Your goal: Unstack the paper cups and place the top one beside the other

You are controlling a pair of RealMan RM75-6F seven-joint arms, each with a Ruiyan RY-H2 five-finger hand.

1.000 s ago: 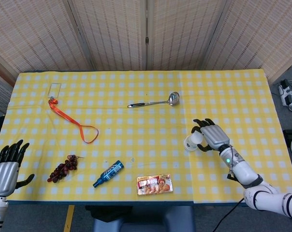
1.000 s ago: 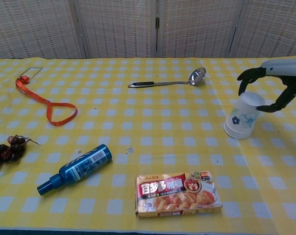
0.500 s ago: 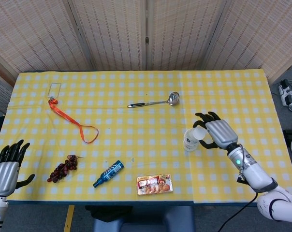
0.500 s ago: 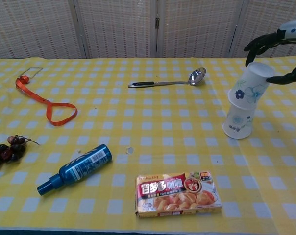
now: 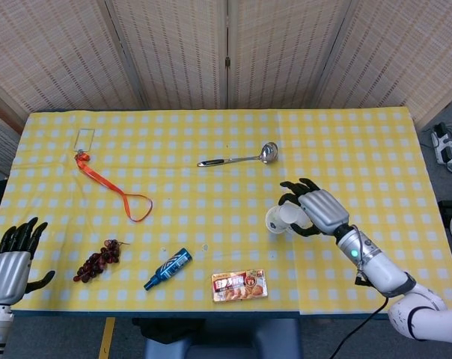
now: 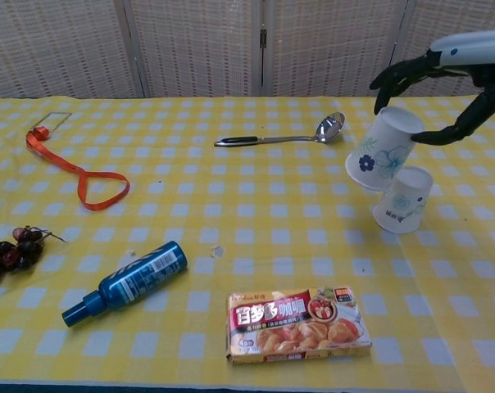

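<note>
Two white paper cups with blue flower prints stand apart. The lower cup [image 6: 403, 201] sits upside down on the yellow checked table [image 6: 247, 213] at the right. My right hand [image 6: 444, 78] grips the top cup [image 6: 381, 150] by its base and holds it tilted in the air, just up and left of the lower cup. In the head view the held cup [image 5: 279, 218] sits in front of my right hand [image 5: 319, 211], and the lower cup is hidden there. My left hand [image 5: 9, 262] hangs open over the table's front left corner, holding nothing.
A metal ladle [image 6: 280, 137] lies behind the cups. A food box [image 6: 297, 323] and a blue bottle [image 6: 129, 282] lie near the front edge. Grapes [image 6: 6, 250] and an orange ribbon [image 6: 75, 176] are at the left.
My right hand has lifted the top cup off the lower one and carried it leftward, tilted. The lower cup stays on the table. The left hand has not moved.
</note>
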